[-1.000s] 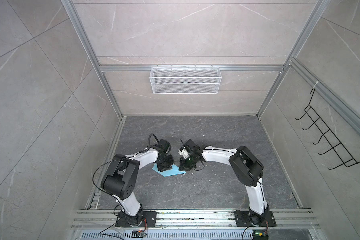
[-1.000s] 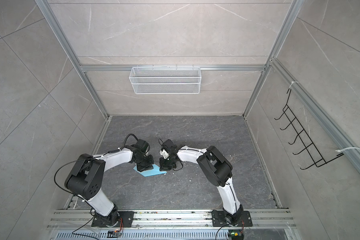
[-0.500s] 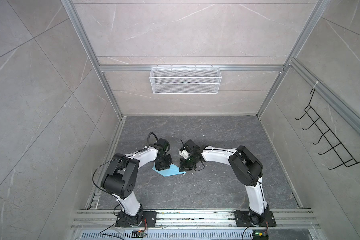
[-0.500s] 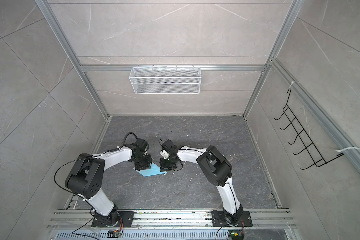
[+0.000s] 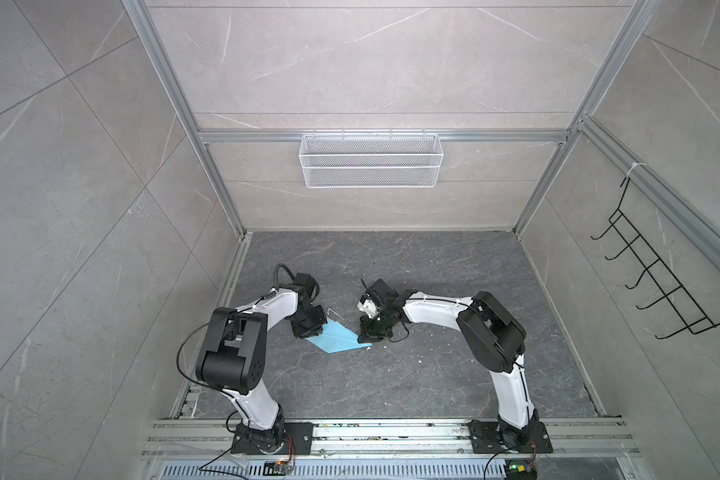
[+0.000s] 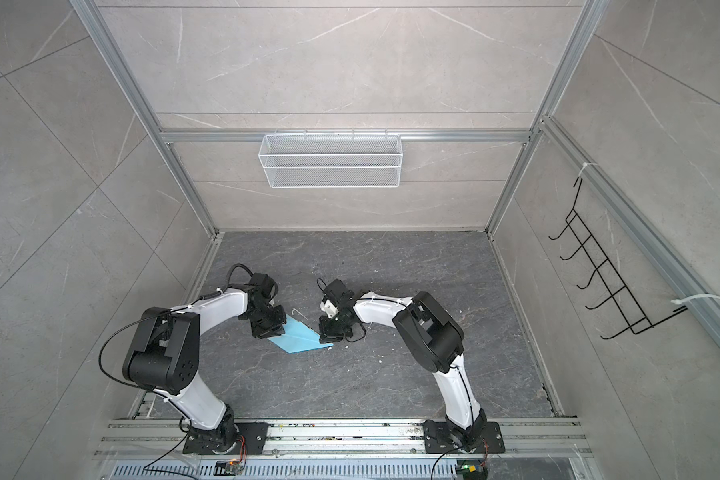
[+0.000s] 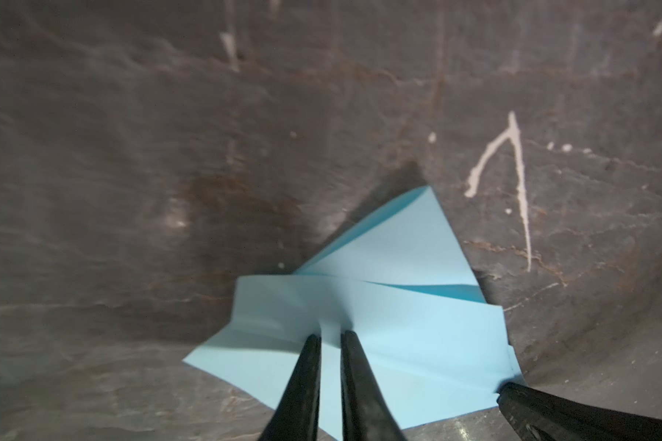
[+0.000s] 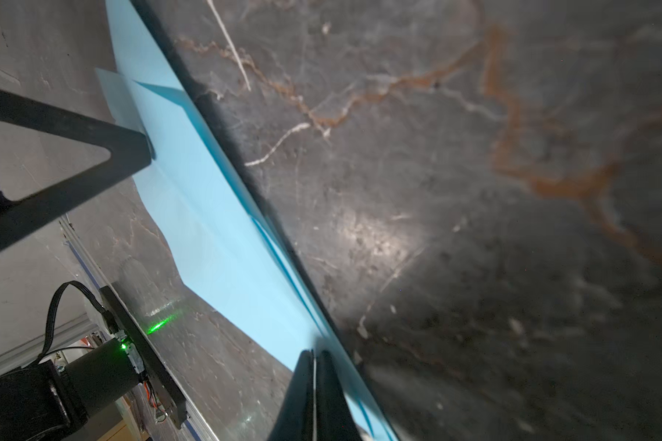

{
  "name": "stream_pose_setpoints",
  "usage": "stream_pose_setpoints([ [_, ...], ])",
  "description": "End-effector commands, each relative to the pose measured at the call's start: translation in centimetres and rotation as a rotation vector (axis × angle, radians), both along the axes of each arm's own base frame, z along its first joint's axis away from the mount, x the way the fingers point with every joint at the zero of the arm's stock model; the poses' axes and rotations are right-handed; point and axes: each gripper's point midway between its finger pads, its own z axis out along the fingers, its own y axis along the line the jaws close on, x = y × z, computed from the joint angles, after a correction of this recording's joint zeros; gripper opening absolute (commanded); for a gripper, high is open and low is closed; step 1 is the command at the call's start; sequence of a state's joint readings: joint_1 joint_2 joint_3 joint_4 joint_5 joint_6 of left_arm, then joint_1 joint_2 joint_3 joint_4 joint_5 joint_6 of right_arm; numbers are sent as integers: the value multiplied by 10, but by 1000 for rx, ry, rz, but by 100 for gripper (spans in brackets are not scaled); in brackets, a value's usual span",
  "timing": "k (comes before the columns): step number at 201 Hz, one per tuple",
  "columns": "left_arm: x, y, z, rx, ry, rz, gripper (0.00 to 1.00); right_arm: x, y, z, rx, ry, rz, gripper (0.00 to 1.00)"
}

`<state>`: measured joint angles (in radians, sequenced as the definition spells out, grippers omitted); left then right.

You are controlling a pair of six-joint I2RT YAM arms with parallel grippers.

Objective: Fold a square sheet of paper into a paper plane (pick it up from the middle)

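Between two claws (image 5: 311, 331) (image 5: 367, 337) — one paper plane (image 5: 336, 340)

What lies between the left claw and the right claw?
The folded light-blue paper spans that stretch, its wide end by the left claw and its pointed end by the right claw. Both top views show it.

Two arms are seen in both top views, the left arm (image 5: 267, 311) and the right arm (image 5: 433, 309). Each is built of white curved links joined by bulky black joint housings. Black cables (image 5: 184, 353) are looped alongside. Each arm is bolted to a black base plate (image 5: 304, 434). Slim, tapered black fingers are carried by the left tool (image 7: 329, 336) and the right tool (image 8: 314, 353). A small green light (image 5: 378, 329) is lit by the right arm's base.
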<state>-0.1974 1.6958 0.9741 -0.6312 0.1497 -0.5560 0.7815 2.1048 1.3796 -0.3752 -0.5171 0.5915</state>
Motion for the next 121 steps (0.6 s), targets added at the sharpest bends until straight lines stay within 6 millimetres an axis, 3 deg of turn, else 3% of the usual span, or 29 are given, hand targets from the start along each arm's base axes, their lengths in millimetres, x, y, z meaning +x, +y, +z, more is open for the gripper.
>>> stream_pose_setpoints([
  [1,-8,40,2,140,20,39,21,-10,-22,-28,-121,42,-23,11],
  [31,13,27,44,50,-138,57,30,7,2,16,23,-58,-9,13],
  [66,16,12,88,-84,-310,116,42,20,10,58,118,-189,-7,21],
  [90,12,-2,99,-205,-378,151,52,28,0,55,84,-244,-18,34],
  [121,4,-16,94,-338,-403,210,74,34,-11,38,39,-250,-33,48],
])
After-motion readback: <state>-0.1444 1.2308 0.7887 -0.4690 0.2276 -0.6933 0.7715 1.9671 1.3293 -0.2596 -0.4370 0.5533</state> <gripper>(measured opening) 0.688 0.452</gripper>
